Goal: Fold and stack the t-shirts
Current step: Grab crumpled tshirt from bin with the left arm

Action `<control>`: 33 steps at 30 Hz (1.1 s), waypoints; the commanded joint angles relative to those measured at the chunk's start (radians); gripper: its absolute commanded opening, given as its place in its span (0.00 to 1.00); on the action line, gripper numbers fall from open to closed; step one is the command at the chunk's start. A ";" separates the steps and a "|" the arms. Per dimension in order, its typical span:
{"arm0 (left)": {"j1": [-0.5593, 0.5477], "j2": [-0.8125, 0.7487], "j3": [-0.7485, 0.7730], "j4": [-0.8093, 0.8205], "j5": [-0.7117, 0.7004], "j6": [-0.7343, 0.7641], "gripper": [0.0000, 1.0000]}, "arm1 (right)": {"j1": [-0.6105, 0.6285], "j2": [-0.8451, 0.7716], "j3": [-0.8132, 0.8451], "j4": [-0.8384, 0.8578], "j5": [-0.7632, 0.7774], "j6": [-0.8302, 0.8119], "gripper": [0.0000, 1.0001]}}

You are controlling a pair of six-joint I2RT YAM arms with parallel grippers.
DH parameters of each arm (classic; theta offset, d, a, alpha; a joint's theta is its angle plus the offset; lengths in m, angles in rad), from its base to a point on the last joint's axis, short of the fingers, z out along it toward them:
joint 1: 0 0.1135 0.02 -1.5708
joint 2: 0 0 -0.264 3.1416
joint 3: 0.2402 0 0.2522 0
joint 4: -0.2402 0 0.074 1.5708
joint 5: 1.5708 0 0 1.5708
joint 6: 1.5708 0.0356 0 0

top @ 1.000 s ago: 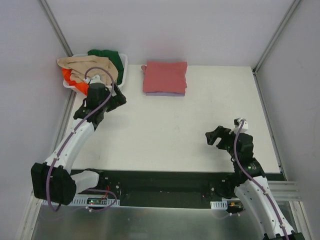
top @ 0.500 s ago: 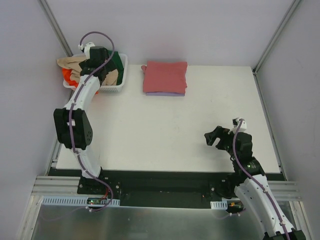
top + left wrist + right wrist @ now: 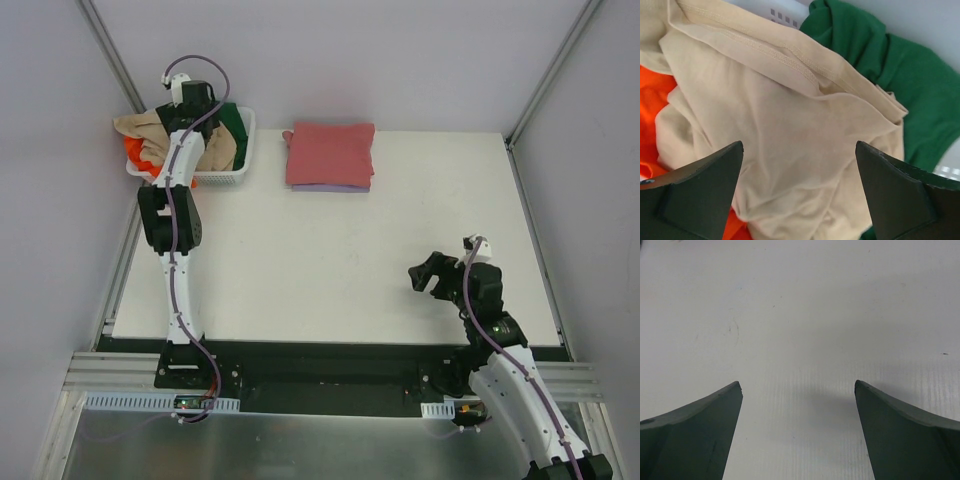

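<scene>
T-shirts [image 3: 330, 152]: three heaped in basket [image 3: 222, 178], two stacked on table [image 3: 350, 260]

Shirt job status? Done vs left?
Done: red shirt folded, stacked on the lavender shirt. In hand: left claw open over the tan shirt in the basket, gripping nothing yet. Left: tan, orange shirt and green shirt, all unfolded in the basket. Idle: right claw, open over the table.

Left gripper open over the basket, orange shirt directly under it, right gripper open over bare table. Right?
No. The left wrist view shows the tan-beige shirt directly under the open left gripper; the orange shirt lies off to one side. The rest holds: it is over the basket, and the right gripper is open over bare table.
</scene>
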 commanded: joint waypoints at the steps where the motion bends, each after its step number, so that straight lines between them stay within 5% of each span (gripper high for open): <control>1: 0.005 0.090 0.115 0.000 -0.075 0.100 0.88 | 0.003 0.010 0.013 0.038 0.012 0.003 0.96; 9: 0.017 0.108 0.103 -0.002 -0.067 0.076 0.53 | 0.003 0.013 0.015 0.038 0.025 0.002 0.96; 11: 0.017 0.097 0.087 -0.002 -0.081 0.063 0.34 | 0.003 0.011 0.015 0.036 0.025 0.002 0.96; 13: 0.017 0.085 0.078 -0.002 -0.086 0.057 0.03 | 0.003 0.010 0.016 0.035 0.025 0.002 0.96; 14: 0.017 0.081 0.078 -0.002 -0.081 0.057 0.00 | 0.004 0.008 0.015 0.033 0.026 0.002 0.96; 23: 0.017 -0.126 0.057 -0.002 0.028 0.047 0.00 | 0.004 -0.002 0.016 0.030 0.031 0.003 0.96; 33: 0.000 -0.527 -0.020 -0.011 0.440 -0.137 0.00 | 0.003 -0.012 0.021 0.028 0.008 0.006 0.96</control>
